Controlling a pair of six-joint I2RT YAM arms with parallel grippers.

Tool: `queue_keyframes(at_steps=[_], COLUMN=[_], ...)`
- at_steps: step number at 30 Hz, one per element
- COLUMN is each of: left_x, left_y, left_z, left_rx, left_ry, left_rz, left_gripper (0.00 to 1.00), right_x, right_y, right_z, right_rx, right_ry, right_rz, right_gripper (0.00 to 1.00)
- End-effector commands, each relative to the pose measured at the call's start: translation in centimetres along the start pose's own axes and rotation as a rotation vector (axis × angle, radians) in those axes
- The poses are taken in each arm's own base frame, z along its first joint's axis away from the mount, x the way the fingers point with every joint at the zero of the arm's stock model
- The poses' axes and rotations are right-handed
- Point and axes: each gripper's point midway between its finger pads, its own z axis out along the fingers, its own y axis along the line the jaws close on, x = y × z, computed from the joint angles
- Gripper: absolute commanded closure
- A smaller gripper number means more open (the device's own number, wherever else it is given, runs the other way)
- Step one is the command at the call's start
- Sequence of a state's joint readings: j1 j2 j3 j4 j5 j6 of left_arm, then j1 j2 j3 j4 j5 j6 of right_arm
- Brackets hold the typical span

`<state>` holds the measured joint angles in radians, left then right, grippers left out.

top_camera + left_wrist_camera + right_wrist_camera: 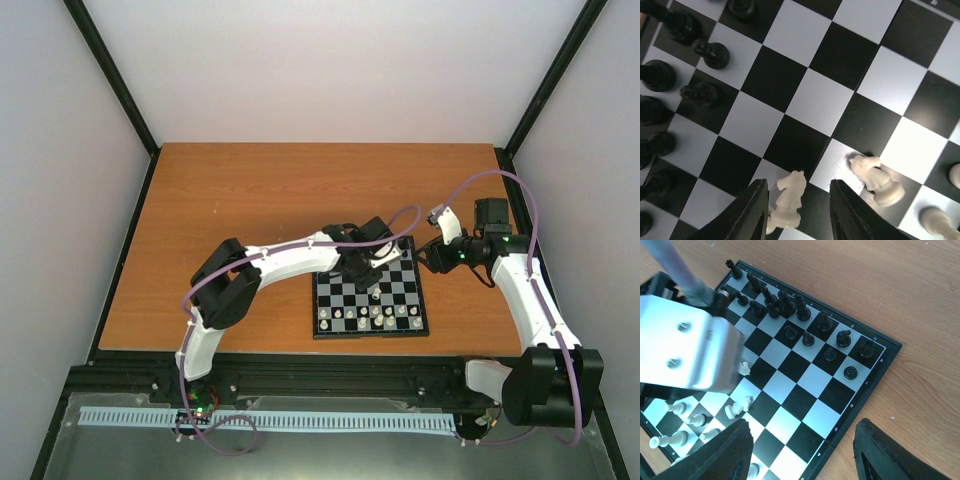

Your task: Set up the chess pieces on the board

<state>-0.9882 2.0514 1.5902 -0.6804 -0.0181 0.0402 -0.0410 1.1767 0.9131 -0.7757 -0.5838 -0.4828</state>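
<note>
The board [420, 300] lies near the table's front edge, right of centre. My left gripper [372, 284] hangs low over its middle. In the left wrist view it [799, 200] is open around a tipped cream-white knight [790, 196], which lies close to the left finger [752, 212], with a gap to the right one. A second white knight [876, 179] lies tipped beside it. Black pieces [710, 54] stand at the left. My right gripper [432, 258] is open and empty above the board's right edge [875, 390].
Black pieces [805, 315] fill the board's far rows in the right wrist view and white pieces [687, 419] its near rows. The left gripper's silver housing [690, 350] covers part of the board. Bare wooden table [250, 200] lies left of and behind the board.
</note>
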Motion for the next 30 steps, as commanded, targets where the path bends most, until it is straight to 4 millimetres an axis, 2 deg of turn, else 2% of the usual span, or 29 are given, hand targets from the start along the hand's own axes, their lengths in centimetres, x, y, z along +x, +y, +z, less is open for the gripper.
queue_keyframes(at_steps=[1, 8, 19, 30], left_x=[-0.1, 1.3, 2.6, 3.6], left_y=[0.2, 0.5, 0.6, 0.2], left_z=[0.7, 1.3, 2.2, 2.9], left_rx=[-0.013, -0.031, -0.036, -0.015], left_ry=[0.051, 0.112, 0.16, 0.2], left_rz=[0.075, 0.083, 0.073, 0.069], left_gripper=[0.62, 0.61, 0.63, 0.76], right_x=[0.1, 0.1, 0.3, 0.4], right_y=[-0.2, -0.2, -0.1, 0.0], right_z=[-0.1, -0.1, 0.1, 0.3], right_rx=[0.002, -0.005, -0.019, -0.031], right_ry=[-0.007, -0.01, -0.002, 0.006], right_rz=[0.01, 0.011, 0.014, 0.02], right_gripper=[0.44, 0.44, 0.44, 0.44])
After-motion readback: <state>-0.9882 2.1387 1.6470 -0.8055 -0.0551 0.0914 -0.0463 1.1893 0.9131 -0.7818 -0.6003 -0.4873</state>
